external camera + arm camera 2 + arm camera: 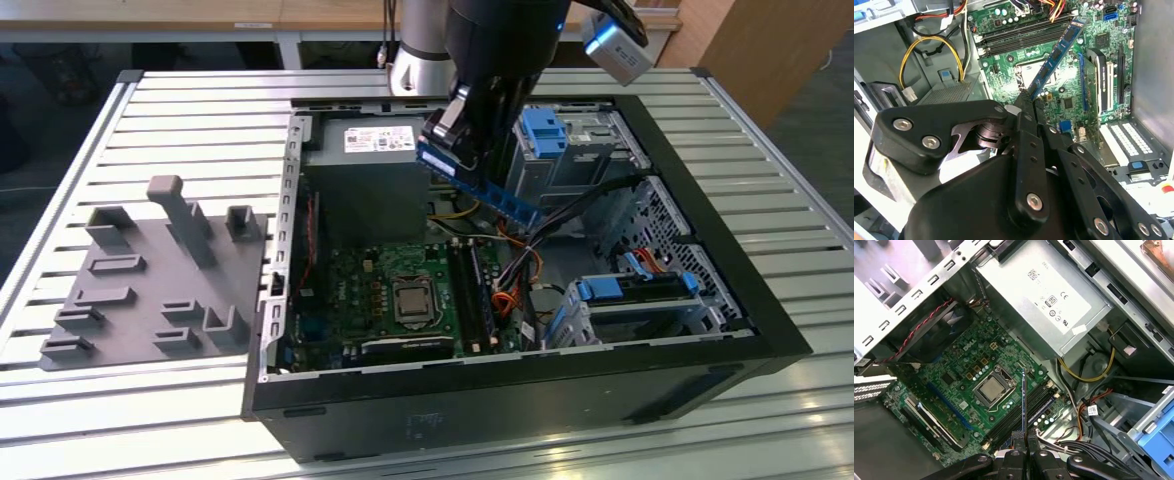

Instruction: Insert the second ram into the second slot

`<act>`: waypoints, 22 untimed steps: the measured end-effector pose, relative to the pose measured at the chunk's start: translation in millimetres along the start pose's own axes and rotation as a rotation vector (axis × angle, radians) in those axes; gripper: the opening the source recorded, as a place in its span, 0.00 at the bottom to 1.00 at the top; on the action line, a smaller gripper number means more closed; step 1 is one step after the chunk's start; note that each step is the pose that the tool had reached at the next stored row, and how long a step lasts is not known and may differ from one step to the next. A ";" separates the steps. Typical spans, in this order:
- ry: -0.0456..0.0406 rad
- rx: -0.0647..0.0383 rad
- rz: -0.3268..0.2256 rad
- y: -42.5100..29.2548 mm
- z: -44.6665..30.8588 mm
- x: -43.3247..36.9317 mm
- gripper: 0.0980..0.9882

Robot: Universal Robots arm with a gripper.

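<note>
My gripper [451,128] is shut on the second ram [483,186], a thin blue circuit-board stick, and holds it tilted in the air above the open computer case. In the second wrist view the ram [1054,57] slants out from between the black fingers [1026,125] over the green motherboard. In the first wrist view the ram [1024,400] appears edge-on, hanging over the dark memory slots [1013,426] beside the processor socket [991,388]. The slots [470,290] lie well below the stick; I cannot tell whether one holds a module.
The black case wall [534,375] rings the motherboard. The grey power supply [374,150] stands at the back, with yellow and orange cables [514,270] beside the slots. Blue drive-bay clips [547,130] sit at the exterior view's right. A grey fixture plate [147,270] lies outside the case.
</note>
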State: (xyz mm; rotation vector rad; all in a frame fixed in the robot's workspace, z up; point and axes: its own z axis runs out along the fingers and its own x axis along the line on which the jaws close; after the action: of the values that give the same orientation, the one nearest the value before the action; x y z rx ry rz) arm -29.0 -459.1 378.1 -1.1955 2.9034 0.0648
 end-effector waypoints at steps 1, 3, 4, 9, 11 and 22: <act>-0.0001 0.000 0.003 0.0 0.0 0.0 0.04; -0.0003 0.000 0.010 0.0 0.0 0.0 0.04; -0.0005 0.000 0.013 0.0 0.0 0.0 0.04; -0.0010 0.000 0.027 0.0 0.0 0.0 0.04; -0.0011 0.001 0.032 0.0 0.0 0.0 0.04; -0.0021 0.001 0.059 0.0 0.0 0.0 0.04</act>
State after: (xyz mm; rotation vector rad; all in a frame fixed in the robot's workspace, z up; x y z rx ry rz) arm -29.0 -459.1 378.1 -1.1083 2.9366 0.0646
